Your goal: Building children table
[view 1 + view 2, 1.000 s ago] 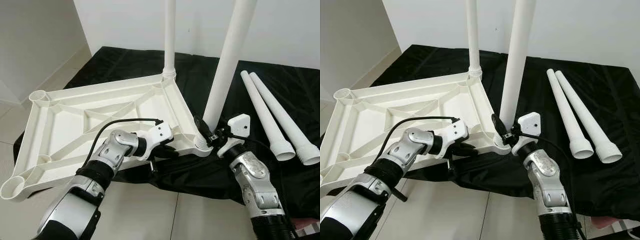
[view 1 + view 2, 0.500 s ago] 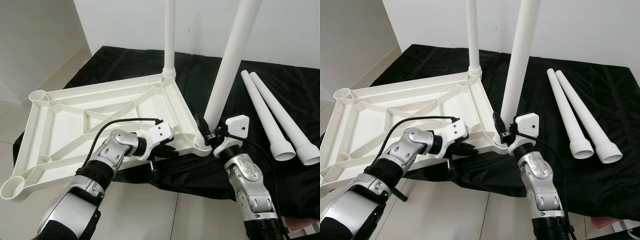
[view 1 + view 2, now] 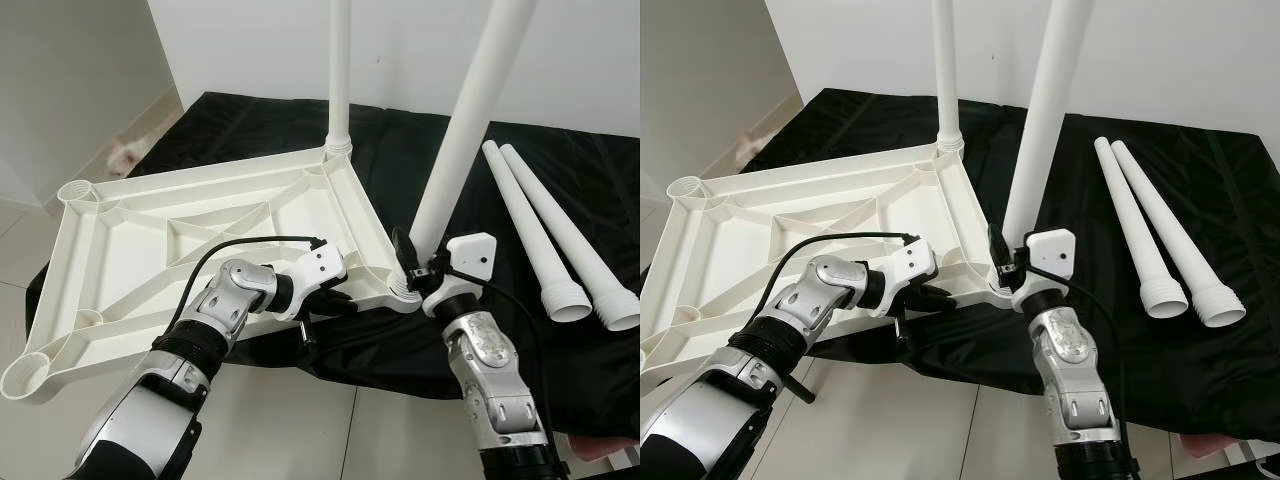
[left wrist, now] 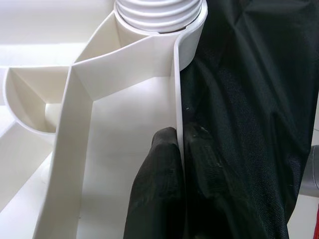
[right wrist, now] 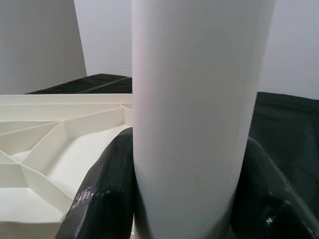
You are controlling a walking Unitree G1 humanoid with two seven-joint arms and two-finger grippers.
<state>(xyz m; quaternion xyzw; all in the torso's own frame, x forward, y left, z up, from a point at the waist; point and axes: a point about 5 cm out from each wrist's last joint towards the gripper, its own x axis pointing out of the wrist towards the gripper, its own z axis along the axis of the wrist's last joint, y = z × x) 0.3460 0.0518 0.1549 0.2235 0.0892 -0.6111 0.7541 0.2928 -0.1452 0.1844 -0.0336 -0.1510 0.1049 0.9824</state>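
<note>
Black cloth (image 3: 250, 125) spread over a table, pale tiles (image 3: 290, 430) showing at its near edge.

White tabletop (image 3: 150, 250), upside down, ribbed underside up, lying partly on the cloth and partly over the tiles. Open round sockets at the two corners on the far side from the right gripper.

Far leg (image 3: 340, 70): white tube standing upright in the back corner socket, beyond both grippers.

Near leg (image 3: 465, 130): thicker-looking white tube rising from the corner socket directly at the right gripper, leaning a little away from the tabletop.

Two spare legs (image 3: 545, 235) lying side by side on the cloth, out beyond the right gripper, threaded ends toward the near edge of the cloth, well apart from the tabletop.

Right gripper (image 3: 412, 272): black fingers (image 5: 102, 199) closed round the near leg just above its socket, one finger on each side of the tube.

Left gripper (image 3: 335, 300): at the tabletop's near edge, between its own arm and the near leg's socket. Wrist view shows the fingers (image 4: 159, 194) pinching the thin rim wall, one inside, one on the cloth side.
</note>
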